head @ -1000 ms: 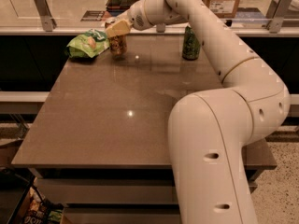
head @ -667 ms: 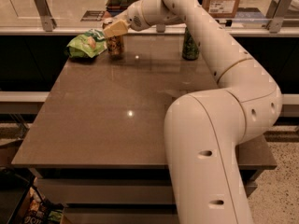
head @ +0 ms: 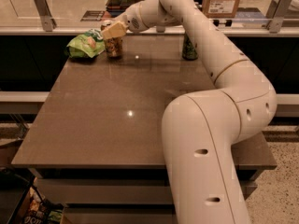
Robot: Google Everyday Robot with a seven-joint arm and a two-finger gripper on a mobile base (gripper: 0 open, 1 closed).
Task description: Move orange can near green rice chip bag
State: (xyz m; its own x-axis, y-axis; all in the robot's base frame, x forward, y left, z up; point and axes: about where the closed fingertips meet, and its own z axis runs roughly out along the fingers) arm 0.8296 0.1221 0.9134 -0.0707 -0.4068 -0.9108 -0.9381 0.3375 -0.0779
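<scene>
The orange can (head: 113,48) stands upright on the brown table (head: 131,115) at the far left, just right of the green rice chip bag (head: 85,44) and almost touching it. My gripper (head: 114,31) is right at the can's top and covers its upper part. It holds the can.
A green can (head: 189,48) stands at the table's far edge, right of the middle, partly behind my arm. My arm (head: 219,101) covers the table's right side. A glass rail with metal posts (head: 42,6) runs behind the table, and a cardboard box (head: 223,1) sits beyond it.
The gripper stays at the top of the orange can. The arm's near links have shifted slightly to the left. The can has moved slightly left, toward the bag, and the bag has not moved.
</scene>
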